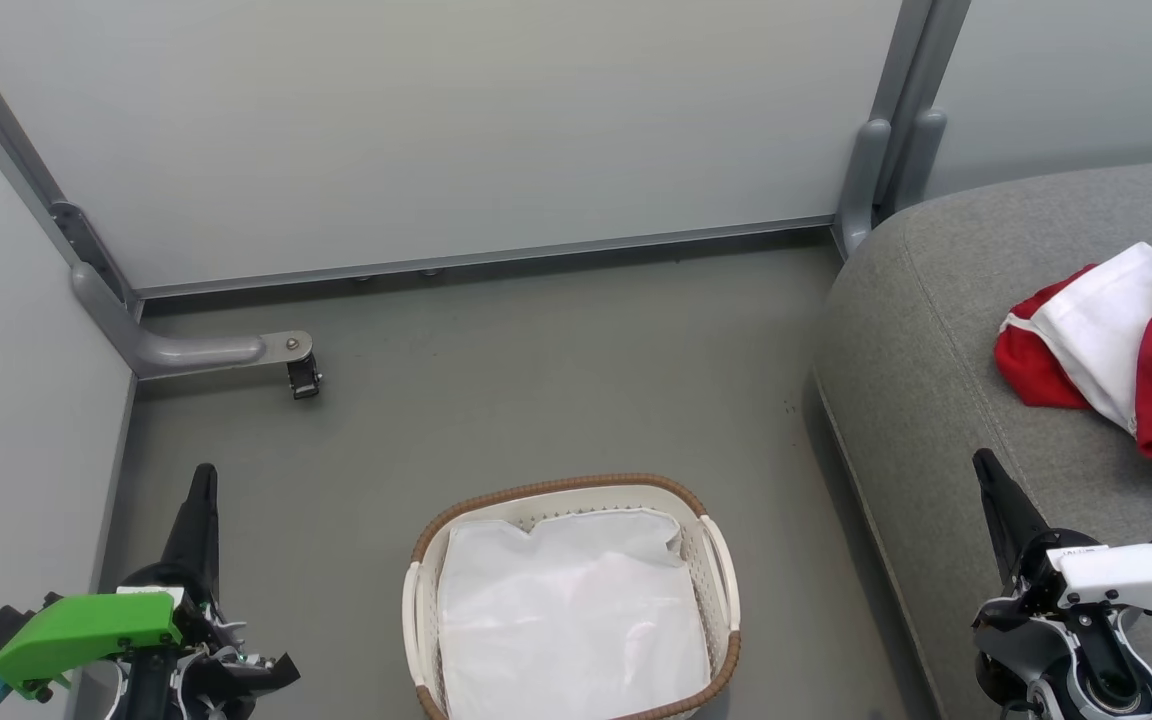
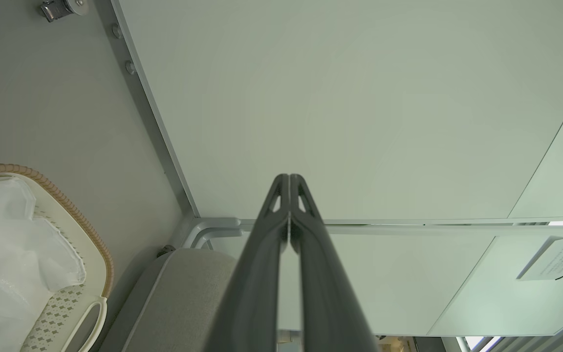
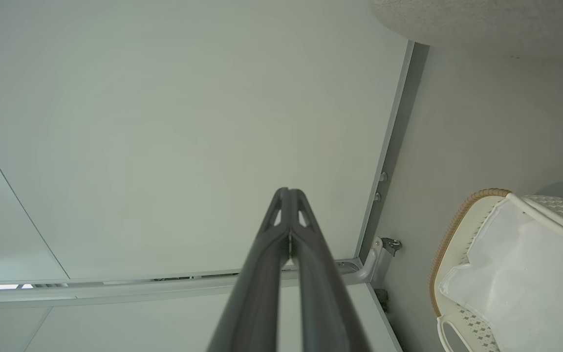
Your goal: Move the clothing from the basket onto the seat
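The red clothing (image 1: pixel 1126 345) with its white panel lies crumpled on the grey seat (image 1: pixel 926 360) at the right. The cream basket (image 1: pixel 571 494) with a brown rim stands on the floor at bottom centre, holding just its white liner (image 1: pixel 571 610). My left gripper (image 1: pixel 204 480) points up at the lower left, shut and empty, well left of the basket. My right gripper (image 1: pixel 984 465) is shut and empty over the seat's front part, below and left of the clothing. The left wrist view shows its closed fingers (image 2: pixel 289 182), the basket (image 2: pixel 74 220) and the seat (image 2: pixel 184 293). The right wrist view shows closed fingers (image 3: pixel 289 193) and the basket (image 3: pixel 450 230).
Pale partition panels (image 1: pixel 436 130) wall in the floor at the back and left. A grey metal foot with a castor (image 1: pixel 302 378) juts from the left corner onto the floor. Grey floor (image 1: pixel 556 370) lies between basket, partition and seat.
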Motion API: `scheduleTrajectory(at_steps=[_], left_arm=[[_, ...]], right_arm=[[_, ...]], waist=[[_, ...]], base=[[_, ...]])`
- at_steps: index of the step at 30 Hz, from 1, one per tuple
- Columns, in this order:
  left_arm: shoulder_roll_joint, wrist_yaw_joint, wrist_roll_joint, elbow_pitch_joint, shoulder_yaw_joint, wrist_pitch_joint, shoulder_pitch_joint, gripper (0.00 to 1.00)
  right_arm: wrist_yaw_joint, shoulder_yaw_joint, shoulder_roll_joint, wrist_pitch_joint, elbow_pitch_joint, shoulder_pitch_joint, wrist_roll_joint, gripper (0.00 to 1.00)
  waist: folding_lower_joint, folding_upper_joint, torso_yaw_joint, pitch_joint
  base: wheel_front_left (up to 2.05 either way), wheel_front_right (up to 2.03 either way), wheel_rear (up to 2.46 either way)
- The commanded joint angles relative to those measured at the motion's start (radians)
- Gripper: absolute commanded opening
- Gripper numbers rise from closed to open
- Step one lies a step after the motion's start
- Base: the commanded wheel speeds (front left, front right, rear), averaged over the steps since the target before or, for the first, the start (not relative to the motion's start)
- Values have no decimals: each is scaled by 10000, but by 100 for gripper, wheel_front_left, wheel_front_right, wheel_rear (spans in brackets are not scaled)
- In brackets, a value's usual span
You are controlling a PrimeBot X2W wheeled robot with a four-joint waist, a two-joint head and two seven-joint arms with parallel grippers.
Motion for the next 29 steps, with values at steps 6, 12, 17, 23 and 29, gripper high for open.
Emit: scheduleTrajectory(at_steps=[6, 12, 17, 23, 29], left_arm=[[-3, -32, -34, -11, 23, 32, -93, 0], [-3, -32, -35, -12, 23, 31, -93, 0], [-3, -32, -35, -11, 23, 31, -93, 0], [-3, -32, -35, -13, 23, 31, -93, 0], [-3, -32, -35, -11, 22, 31, -93, 0]], right_arm=[[0, -21, -60, 30, -27, 107, 43, 0], [0, -21, -60, 30, -27, 107, 43, 0], [0, -21, -60, 30, -27, 107, 43, 0], [0, -21, -60, 29, -27, 107, 43, 0], [0, -21, -60, 29, -27, 107, 43, 0]], waist=[[0, 0, 0, 0], [0, 0, 0, 0], [0, 0, 0, 0], [0, 0, 0, 0], [0, 0, 0, 0]], base=[[0, 0, 0], [0, 0, 0], [0, 0, 0], [0, 0, 0], [0, 0, 0]])
